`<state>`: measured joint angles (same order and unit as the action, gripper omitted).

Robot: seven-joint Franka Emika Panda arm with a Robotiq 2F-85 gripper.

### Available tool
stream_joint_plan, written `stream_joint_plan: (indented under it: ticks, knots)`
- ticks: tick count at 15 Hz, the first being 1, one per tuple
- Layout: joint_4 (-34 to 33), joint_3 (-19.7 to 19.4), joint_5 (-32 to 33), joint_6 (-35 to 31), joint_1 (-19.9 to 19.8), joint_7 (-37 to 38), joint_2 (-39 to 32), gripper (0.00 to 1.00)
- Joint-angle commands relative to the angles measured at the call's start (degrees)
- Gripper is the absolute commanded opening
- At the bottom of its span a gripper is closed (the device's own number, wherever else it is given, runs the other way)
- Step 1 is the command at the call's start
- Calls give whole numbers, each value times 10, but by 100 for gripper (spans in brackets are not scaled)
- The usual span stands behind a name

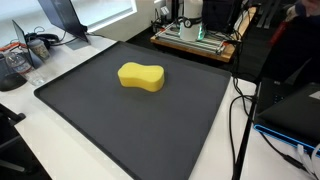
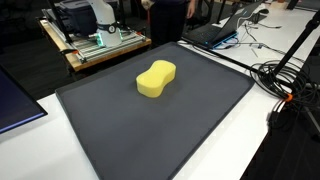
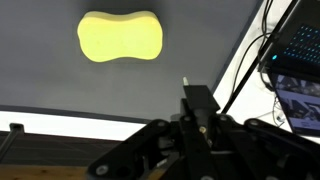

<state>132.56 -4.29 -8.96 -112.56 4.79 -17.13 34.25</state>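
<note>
A yellow peanut-shaped sponge (image 1: 141, 77) lies flat on a large dark grey mat (image 1: 110, 125), a little past the mat's middle; it also shows in an exterior view as the sponge (image 2: 156, 79) on the mat (image 2: 150, 130). In the wrist view the sponge (image 3: 120, 38) sits at the upper left. My gripper (image 3: 198, 98) hangs above the mat, well clear of the sponge, near the mat's edge. Its fingers are nearly closed, most likely with something thin between them. Neither the arm nor the gripper appears in the exterior views.
Black cables (image 2: 285, 80) trail over the white table beside the mat. A laptop (image 3: 300, 50) lies past that edge. A wooden cart with white equipment on it stands behind the mat. Headphones and clutter (image 1: 25, 55) sit at a far corner.
</note>
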Motion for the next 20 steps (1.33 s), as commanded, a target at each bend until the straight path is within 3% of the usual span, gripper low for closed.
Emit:
stream_joint_plan:
  ticks: [1,4,6,7,10,15,16,20]
  knots:
    - [-19,79,19,-92,-8,132,-91,3]
    - [-38,131,95,-118,-31,254,-161,3]
    - [-61,148,152,-90,-41,322,-199,3]
    - [-26,127,112,-111,-17,272,-162,12]
    - [-45,133,140,-109,-24,308,-199,12]
    - [-54,133,141,-102,-26,310,-201,12]
    - [-62,134,150,-107,-29,319,-206,3]
    - [-123,171,224,-94,-25,407,-267,3]
